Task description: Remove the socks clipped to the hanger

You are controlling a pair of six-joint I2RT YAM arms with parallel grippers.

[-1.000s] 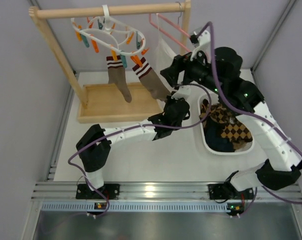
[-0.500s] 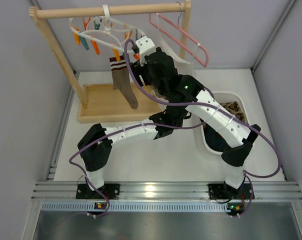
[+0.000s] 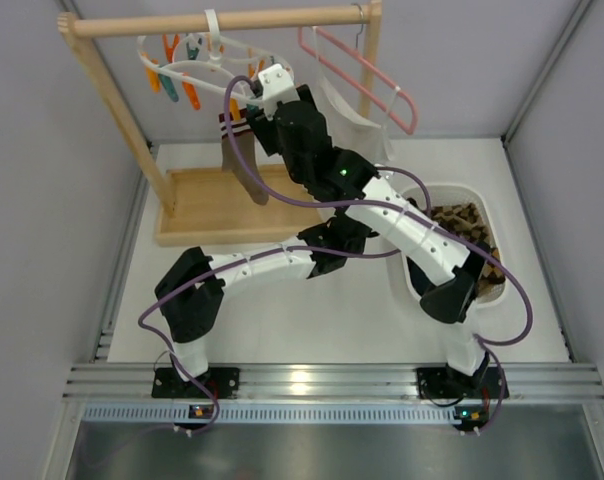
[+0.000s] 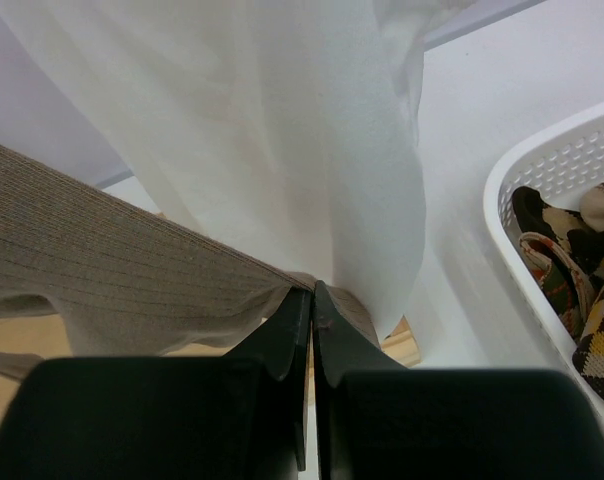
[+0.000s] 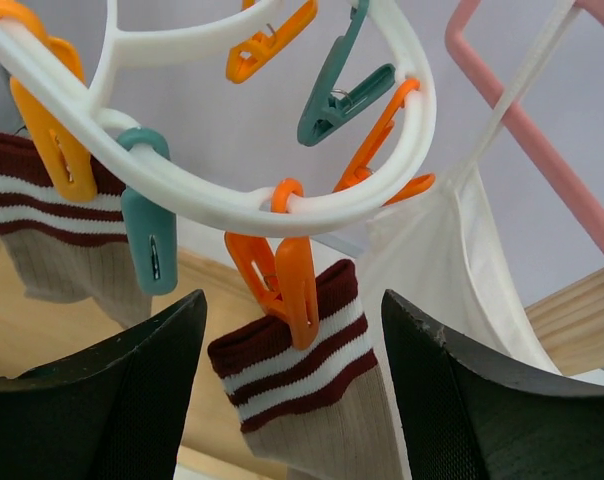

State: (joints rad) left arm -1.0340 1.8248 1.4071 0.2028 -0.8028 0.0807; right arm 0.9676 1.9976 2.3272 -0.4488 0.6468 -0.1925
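Observation:
The white ring hanger [image 5: 232, 195] hangs from the wooden rail [image 3: 222, 22] with orange and teal clothespins. Two brown socks with maroon-and-white striped cuffs are clipped to it. An orange clothespin [image 5: 287, 285] holds one sock [image 5: 302, 370]. My right gripper [image 5: 294, 305] is open, a finger on each side of that cuff and clear of it. The other sock [image 5: 52, 230] hangs further left, also visible from above [image 3: 240, 165]. My left gripper [image 4: 310, 300] is shut on the lower end of a brown sock [image 4: 112, 260]. From above, the left gripper [image 3: 327, 245] is mostly hidden under the right arm.
A white cloth [image 5: 452, 260] hangs on a pink hanger [image 5: 532, 150] right beside the socks. A white basket [image 3: 452, 188] at right holds argyle socks [image 3: 472, 220]. The wooden rack's base tray [image 3: 197, 215] lies beneath the hanger.
My right arm has swung sideways and a little down to the hanger, and its jaws have narrowed slightly around a sock cuff. The hanger is in about the same place. The left arm has stayed put.

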